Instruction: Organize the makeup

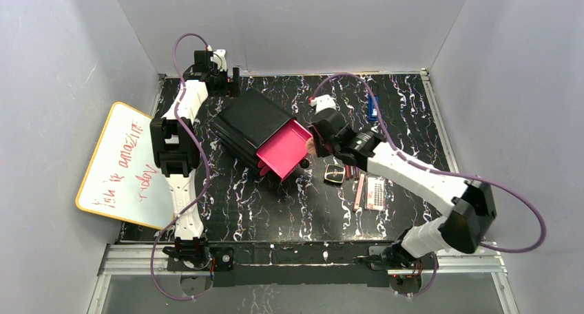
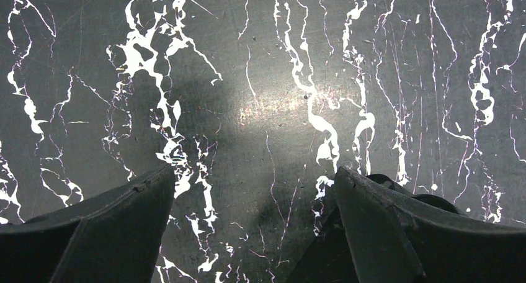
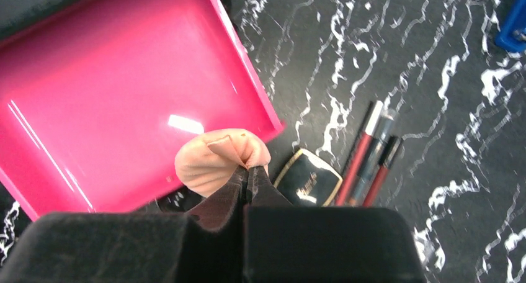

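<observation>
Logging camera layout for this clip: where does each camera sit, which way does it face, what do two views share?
Top external: above and behind the bases, looking down on the marbled table; left arm and right arm show.
Left wrist: on the left arm, facing down at the tabletop; left gripper open at the bottom edge.
Right wrist: on the right arm, looking down at the pink drawer; right gripper shut on the peach disc.
Shared: top and right wrist both show drawer, disc, black compact and sticks.
</observation>
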You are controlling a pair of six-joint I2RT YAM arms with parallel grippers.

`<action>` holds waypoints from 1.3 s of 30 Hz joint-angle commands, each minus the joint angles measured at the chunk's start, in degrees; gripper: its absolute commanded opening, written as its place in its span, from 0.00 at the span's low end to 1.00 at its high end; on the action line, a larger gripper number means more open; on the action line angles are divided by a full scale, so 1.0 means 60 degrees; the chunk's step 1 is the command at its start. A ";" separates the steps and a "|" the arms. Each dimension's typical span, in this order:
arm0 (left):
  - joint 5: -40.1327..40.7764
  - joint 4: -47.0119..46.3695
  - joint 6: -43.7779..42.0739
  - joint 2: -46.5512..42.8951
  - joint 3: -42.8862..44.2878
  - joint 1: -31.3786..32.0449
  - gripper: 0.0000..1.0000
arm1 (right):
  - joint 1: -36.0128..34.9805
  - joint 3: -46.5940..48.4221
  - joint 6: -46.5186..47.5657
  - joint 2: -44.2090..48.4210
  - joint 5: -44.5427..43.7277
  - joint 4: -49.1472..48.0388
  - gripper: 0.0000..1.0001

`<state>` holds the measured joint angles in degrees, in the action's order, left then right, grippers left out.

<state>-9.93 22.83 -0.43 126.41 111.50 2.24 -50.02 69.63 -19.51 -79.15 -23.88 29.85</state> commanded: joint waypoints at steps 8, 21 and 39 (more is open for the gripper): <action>-0.0298 0.0249 0.0004 0.0096 0.0298 0.0044 0.97 | -0.0127 0.2209 0.0781 -0.1940 0.0509 -0.1587 0.04; -0.0328 0.0305 -0.0003 0.0115 0.0367 0.0052 0.97 | -0.0275 0.2804 0.0880 -0.2489 0.0830 -0.1443 0.34; -0.0390 0.0358 0.0003 0.0200 0.0402 0.0066 0.97 | -0.0343 0.0693 0.0093 0.0936 -0.2360 0.0548 0.82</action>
<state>-11.07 23.77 -0.40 128.18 111.53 2.37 -52.12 79.70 -13.34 -79.42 -28.64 27.99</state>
